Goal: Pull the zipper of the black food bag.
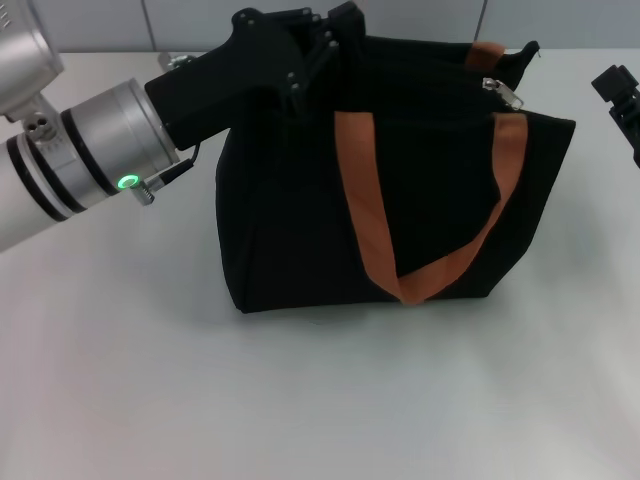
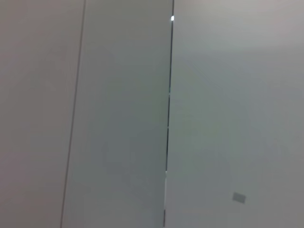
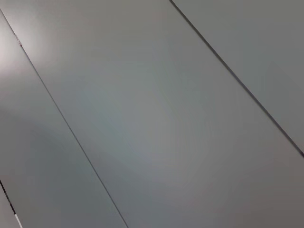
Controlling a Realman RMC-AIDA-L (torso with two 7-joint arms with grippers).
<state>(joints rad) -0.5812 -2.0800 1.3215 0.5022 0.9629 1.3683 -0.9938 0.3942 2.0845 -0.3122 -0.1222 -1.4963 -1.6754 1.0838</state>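
- Black food bag (image 1: 390, 200) stands upright mid-table (image 1: 300, 400), boxy, long axis running left–right; one orange-brown strap (image 1: 420, 215) hangs in a loop down the near face.
- Zipper (image 1: 503, 92), a small silver tab, sits on the top edge at the bag's far right end. Zip line appears to run left–right along the top, toward the left end.
- Left gripper (image 1: 330, 40) is at the bag's top edge, left of centre, black against black fabric. Cannot tell how far its fingers are apart, nor whether they pinch the cloth.
- Right gripper (image 1: 620, 95) shows only at the right edge of the head view, off the bag. Opening not readable; nothing seen in it.
- Key relation: the tab lies just left of the right gripper, well apart from the left one. Right arm is clearly the nearer.
- Judgement: left side looks braced; the left gripper, if it is holding the cloth, will likely let go next.
- Both wrist views show only plain grey panels with seams.
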